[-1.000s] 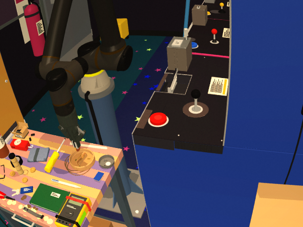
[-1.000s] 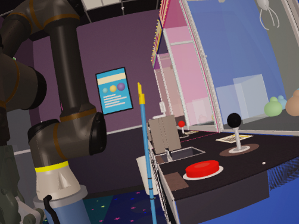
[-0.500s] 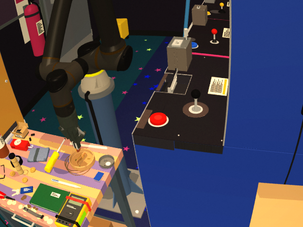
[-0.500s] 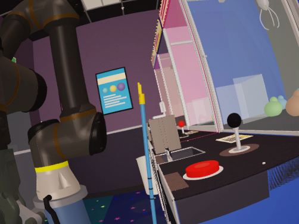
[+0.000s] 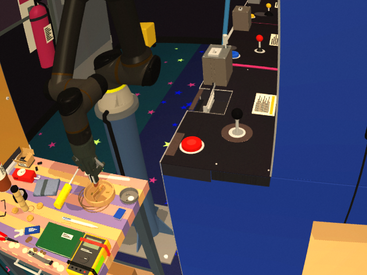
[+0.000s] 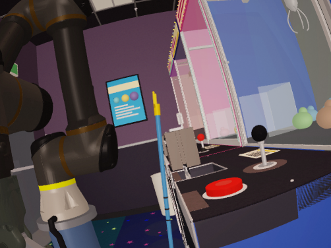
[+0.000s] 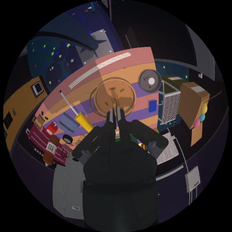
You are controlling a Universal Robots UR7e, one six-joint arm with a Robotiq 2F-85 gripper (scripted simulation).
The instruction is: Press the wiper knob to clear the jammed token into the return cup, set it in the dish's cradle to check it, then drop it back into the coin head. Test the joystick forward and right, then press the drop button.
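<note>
The token is a small reddish disc pinched edge-on between my fingertips. My gripper is closed on it, just above the round wooden dish on the striped workbench. The dish's cradle is a pair of small upright blocks at its centre, right below the fingertips. On the arcade console stand the grey coin head, the return cup recess, the black-ball joystick and the red drop button. The wiper knob is too small to make out.
The blue arcade cabinet fills the right. On the bench near the dish lie a yellow-handled screwdriver, a grey metal cup, a grey cloth, a green book and a yellow multimeter. The arm's pedestal stands behind the bench.
</note>
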